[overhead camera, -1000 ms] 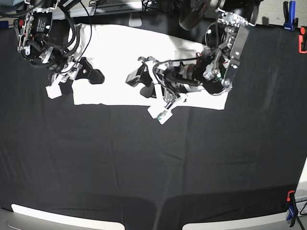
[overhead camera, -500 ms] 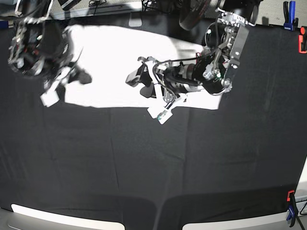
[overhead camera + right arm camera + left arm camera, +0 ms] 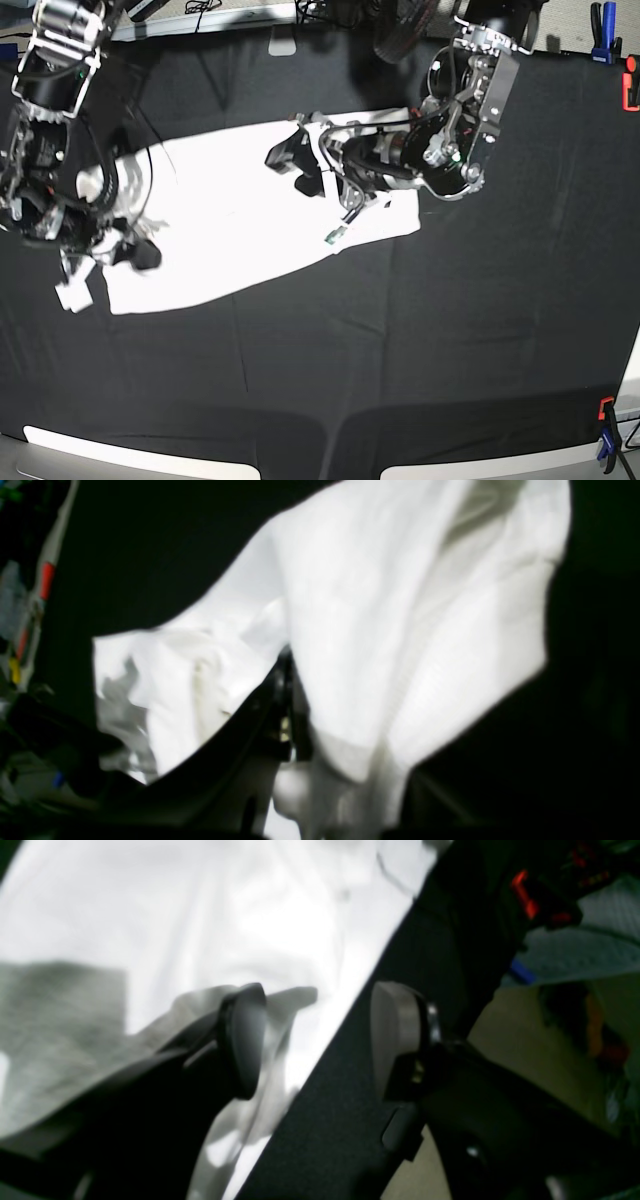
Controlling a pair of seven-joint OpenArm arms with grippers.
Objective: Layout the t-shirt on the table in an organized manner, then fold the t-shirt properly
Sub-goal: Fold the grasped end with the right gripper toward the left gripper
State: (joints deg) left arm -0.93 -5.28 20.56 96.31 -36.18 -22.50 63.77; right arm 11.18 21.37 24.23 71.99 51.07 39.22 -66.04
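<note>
T-shirt [image 3: 240,205]: plain white side up, spread slantwise over the far-left part of the table [image 3: 420,360], with its low corner toward the left edge and its high end near the middle.

Left side of the base view: right gripper [image 3: 135,252] sits at the shirt's lower-left corner, jaws closed down on the t-shirt. In the right wrist view the white cloth [image 3: 380,630] drapes over and around the dark finger [image 3: 280,700] (blurred, but the fabric is clearly pinched and bunched there).

Centre: the shirt body lies mostly flat, with soft creases running along its length.

Right of centre: left gripper [image 3: 300,160] hovers over the shirt's upper-right end, jaws about half open and holding nothing. The left wrist view shows one pad [image 3: 245,1040] above white fabric [image 3: 200,915] and the other above black tablecloth [image 3: 325,1120], straddling the shirt's edge.

Far right: orange and blue clamps [image 3: 605,40] at the table's edge.
</note>
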